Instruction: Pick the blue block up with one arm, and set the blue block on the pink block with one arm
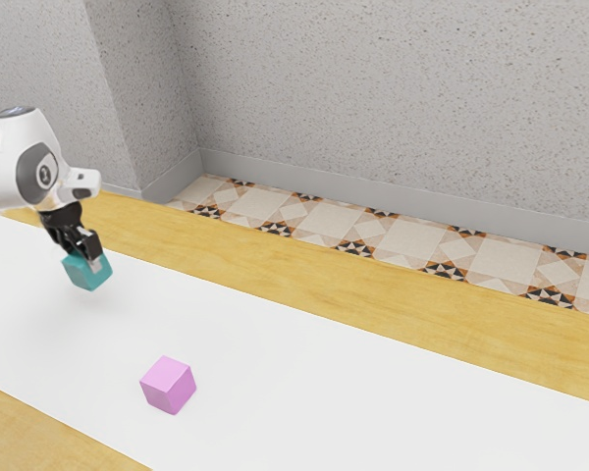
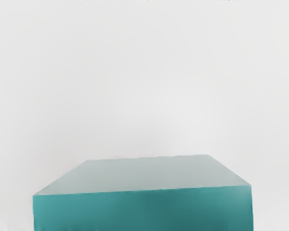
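Closest to the wrist camera is the blue block [image 2: 142,192], teal in tone, sitting just under the hand with its flat top face and one side face showing against the plain white table surface [image 2: 144,72] beyond it. From the side camera, the gripper [image 1: 82,257] hangs at about 9 o'clock in the exterior view, at the end of the white arm [image 1: 25,167] that enters from roughly 10 o'clock. Its black jaws are closed narrowly on the blue block's upper part, one finger on each side, and the block is slightly tilted and held clear of the white surface. The pink block [image 1: 168,385] rests on that surface at about 5 o'clock from the held block, well apart from it, one corner turned toward the camera. A wooden band of the table [image 1: 373,285] runs along the white area's far side, from 9 o'clock toward 4 o'clock. Patterned floor tiles [image 1: 422,240] and a grey speckled wall [image 1: 373,88] lie behind it.
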Robot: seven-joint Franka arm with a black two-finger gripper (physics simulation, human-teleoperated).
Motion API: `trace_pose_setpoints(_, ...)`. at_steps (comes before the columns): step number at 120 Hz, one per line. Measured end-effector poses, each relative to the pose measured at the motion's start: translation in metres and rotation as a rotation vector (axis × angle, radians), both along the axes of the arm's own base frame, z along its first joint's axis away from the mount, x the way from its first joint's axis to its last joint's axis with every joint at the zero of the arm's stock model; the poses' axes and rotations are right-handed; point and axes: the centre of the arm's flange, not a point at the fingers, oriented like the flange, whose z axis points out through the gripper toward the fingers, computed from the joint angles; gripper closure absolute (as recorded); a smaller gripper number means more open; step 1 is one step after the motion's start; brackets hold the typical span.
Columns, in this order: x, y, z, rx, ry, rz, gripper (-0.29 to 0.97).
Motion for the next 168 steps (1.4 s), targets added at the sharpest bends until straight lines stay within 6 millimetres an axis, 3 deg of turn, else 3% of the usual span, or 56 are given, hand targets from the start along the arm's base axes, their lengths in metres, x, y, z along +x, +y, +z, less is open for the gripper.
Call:
trace_pose_setpoints(29,-0.045,-0.058,0.036,-0.027,-0.006,-0.010,0.33)
trace_pose_setpoints(48,-0.064,-0.089,0.040,-0.036,-0.001,-0.020,0.33)
trace_pose_setpoints(73,-0.090,-0.104,0.049,-0.030,-0.009,0.002,0.33)
trace_pose_setpoints(129,-0.102,-0.191,0.042,-0.048,-0.009,-0.048,0.34)
trace_pose_setpoints(168,-0.112,-0.226,0.041,-0.061,-0.019,-0.042,0.34)
